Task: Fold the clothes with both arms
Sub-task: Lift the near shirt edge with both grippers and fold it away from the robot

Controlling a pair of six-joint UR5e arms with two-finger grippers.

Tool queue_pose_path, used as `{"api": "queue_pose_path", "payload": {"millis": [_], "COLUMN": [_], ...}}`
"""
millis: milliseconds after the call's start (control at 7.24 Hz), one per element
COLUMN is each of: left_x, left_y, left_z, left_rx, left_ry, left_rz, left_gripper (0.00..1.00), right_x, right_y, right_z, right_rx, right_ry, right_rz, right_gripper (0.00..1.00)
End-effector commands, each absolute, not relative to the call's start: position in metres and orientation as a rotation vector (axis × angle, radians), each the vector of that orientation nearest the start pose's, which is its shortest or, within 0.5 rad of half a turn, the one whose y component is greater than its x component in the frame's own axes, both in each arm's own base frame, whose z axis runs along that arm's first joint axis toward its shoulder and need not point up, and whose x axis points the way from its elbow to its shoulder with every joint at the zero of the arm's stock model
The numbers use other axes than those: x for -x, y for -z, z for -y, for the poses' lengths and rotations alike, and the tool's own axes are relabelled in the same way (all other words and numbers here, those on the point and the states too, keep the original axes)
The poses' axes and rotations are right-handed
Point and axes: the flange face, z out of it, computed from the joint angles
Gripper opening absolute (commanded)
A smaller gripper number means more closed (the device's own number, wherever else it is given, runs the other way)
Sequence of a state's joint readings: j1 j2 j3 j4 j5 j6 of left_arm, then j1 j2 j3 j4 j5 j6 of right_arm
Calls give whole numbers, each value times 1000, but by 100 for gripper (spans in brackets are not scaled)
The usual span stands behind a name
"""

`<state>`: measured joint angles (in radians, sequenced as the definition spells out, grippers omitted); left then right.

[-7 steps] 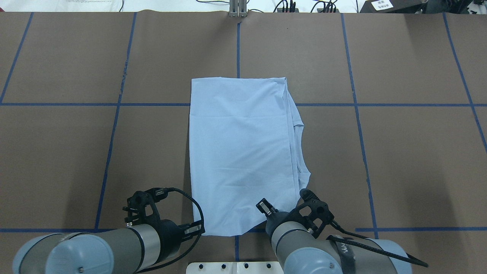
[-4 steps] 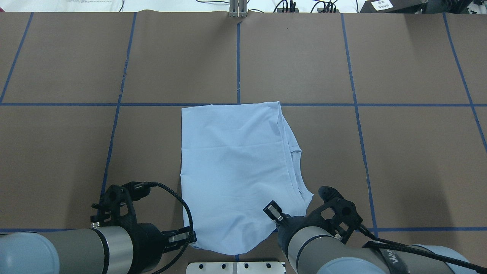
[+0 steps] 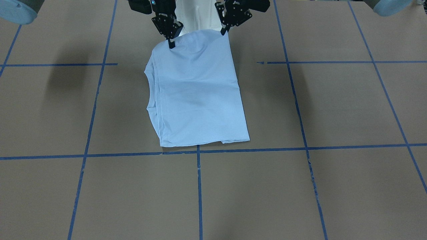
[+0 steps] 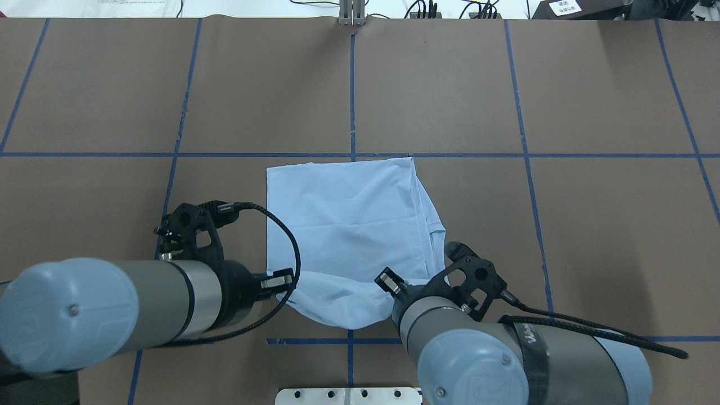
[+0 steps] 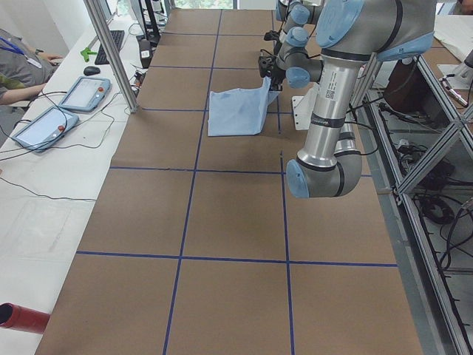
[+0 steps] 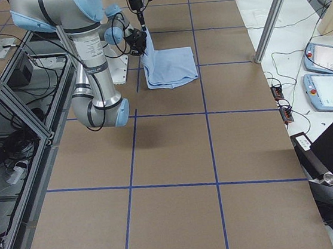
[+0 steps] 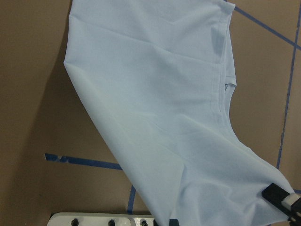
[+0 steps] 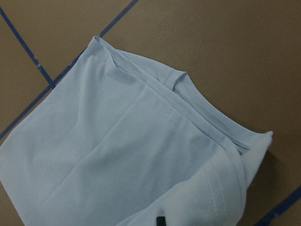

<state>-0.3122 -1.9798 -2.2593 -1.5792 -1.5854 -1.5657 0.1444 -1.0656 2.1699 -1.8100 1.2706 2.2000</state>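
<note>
Blue tape lines [image 4: 351, 84] cross the brown tabletop [image 4: 590, 225] in a grid. A white drilled plate [image 4: 349, 395] sits at one long edge. A white side desk [image 5: 44, 185] carries two teach pendants [image 5: 85, 94], a keyboard [image 5: 112, 46] and a mouse [image 5: 92, 71]; a person [image 5: 15, 70] sits there.

Bright, even light from above throws soft, blurred shadows on the table [image 3: 333, 186]; every view is sharp.

A robotics lab. Two jointed arms [image 4: 169, 304] stand at a long desk [image 4: 619, 225] covered in brown paper and gridded with blue tape [image 4: 352, 84]. Aluminium posts [image 6: 272, 13] rise at the desk's far edge. Beyond it, a white side desk [image 5: 44, 185] carries pendants [image 5: 86, 93], a mouse [image 5: 91, 71] and loose cables, and a person [image 5: 15, 70] sits there.
</note>
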Motion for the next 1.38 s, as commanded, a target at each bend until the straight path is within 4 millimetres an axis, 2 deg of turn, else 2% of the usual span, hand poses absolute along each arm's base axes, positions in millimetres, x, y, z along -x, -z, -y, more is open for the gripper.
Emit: {"api": "queue_pose_path", "payload": {"millis": [0, 138, 276, 553, 691, 829, 1244], "left_x": [-428, -440, -457, -487, -506, -515, -530], "left_y": [-191, -200, -211, -242, -252, -261, -285], "left_z": [354, 382, 405, 438, 451, 456, 465], "left_rx": [-279, -297, -306, -320, -320, -323, -319], "left_ry": [284, 303, 315, 330, 322, 305, 305], "left_rz": [-982, -953, -931, -925, -897, -871, -859], "left_gripper": [0, 0, 0, 0, 0, 0, 0], "right_x": [504, 513, 530, 578, 585, 589, 592], "right_y": [-178, -173, -180, -217, -221, -223, -230], "right_z": [314, 348, 384, 447, 463, 468, 470], "right_rx": [-157, -141, -156, -192, -194, -181, -180], "right_ry": [-872, -879, -904, -911, -905, -903, -900], "right_rz": [907, 876, 862, 886, 877, 866, 849], "right_gripper": [0, 0, 0, 0, 0, 0, 0]}}
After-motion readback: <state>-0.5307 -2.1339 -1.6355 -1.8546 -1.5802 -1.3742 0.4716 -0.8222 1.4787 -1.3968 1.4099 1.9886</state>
